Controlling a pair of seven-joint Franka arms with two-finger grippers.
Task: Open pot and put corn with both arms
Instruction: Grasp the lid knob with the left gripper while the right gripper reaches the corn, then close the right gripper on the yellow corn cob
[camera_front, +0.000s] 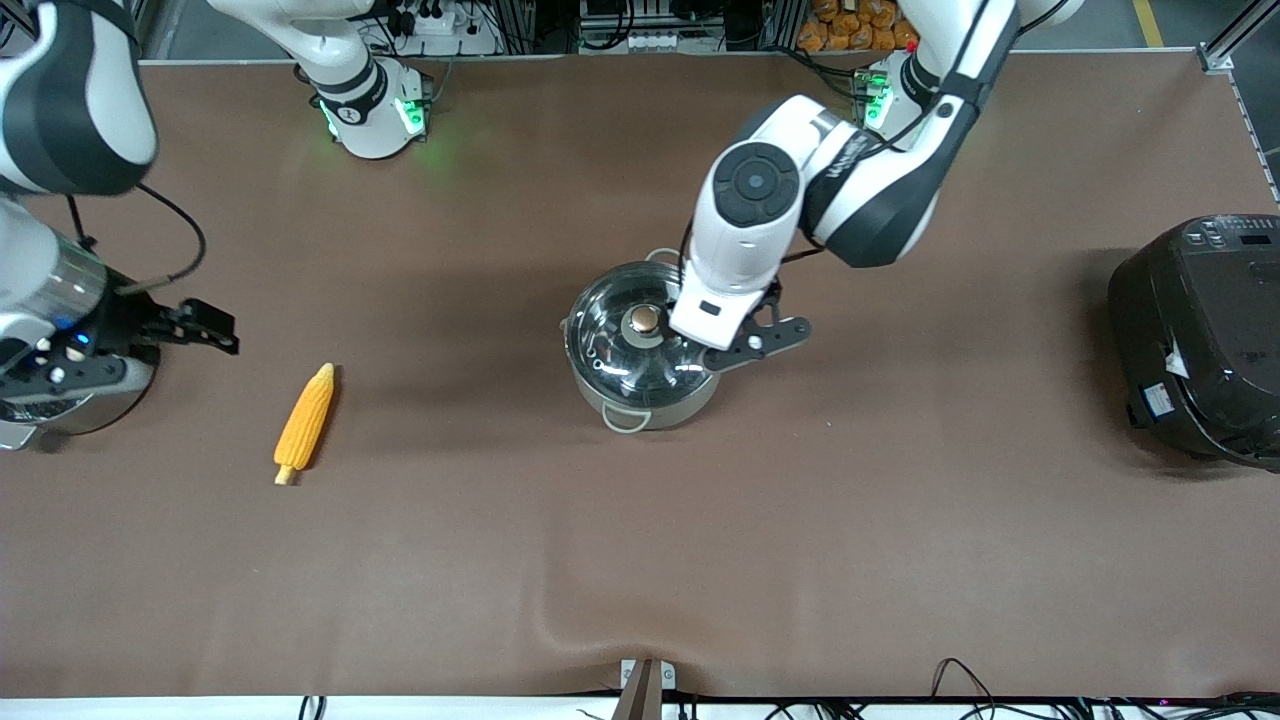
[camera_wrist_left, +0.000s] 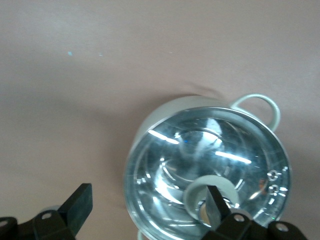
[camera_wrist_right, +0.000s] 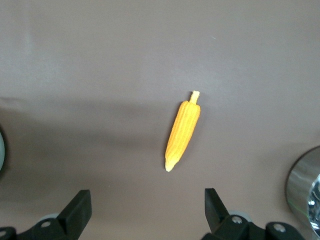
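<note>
The pale grey pot (camera_front: 655, 405) stands mid-table with its clear glass lid (camera_front: 615, 350) on and the tan knob (camera_front: 645, 319) on top. My left gripper (camera_front: 700, 338) hangs open over the lid's edge toward the left arm's end. In the left wrist view (camera_wrist_left: 147, 207) one finger (camera_wrist_left: 215, 202) is over the knob's pale ring (camera_wrist_left: 196, 191), the other over bare table beside the pot (camera_wrist_left: 165, 114). The corn (camera_front: 305, 420) lies on the table toward the right arm's end. My right gripper (camera_front: 70, 372) is open and empty in the air; the corn (camera_wrist_right: 183, 131) lies ahead of its fingers (camera_wrist_right: 147, 207).
A large black rice cooker (camera_front: 1200, 340) stands at the left arm's end. A steel pot (camera_front: 60, 418) sits under the right gripper at the table's edge; its rim shows in the right wrist view (camera_wrist_right: 306, 190). Brown cloth covers the table (camera_front: 640, 560).
</note>
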